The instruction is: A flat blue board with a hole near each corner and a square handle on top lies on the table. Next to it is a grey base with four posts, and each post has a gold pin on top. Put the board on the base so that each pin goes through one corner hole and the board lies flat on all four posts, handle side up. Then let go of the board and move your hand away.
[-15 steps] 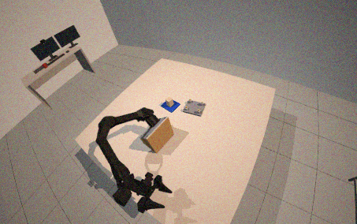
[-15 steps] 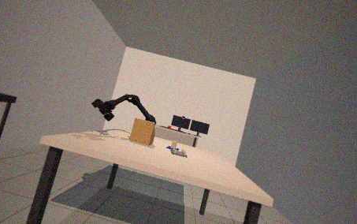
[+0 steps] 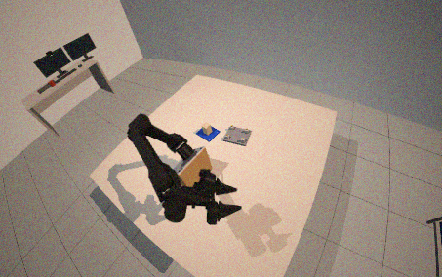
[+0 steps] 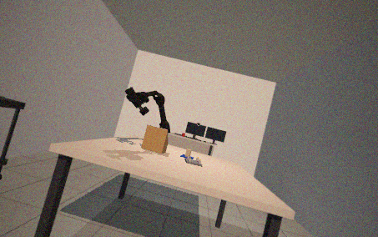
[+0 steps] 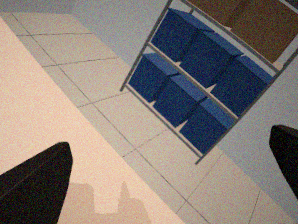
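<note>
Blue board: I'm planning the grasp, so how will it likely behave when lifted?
The blue board looks thin and flat, so probably stiff and fairly light. Its blocky handle sits near the middle, so it should lift fairly level.
</note>
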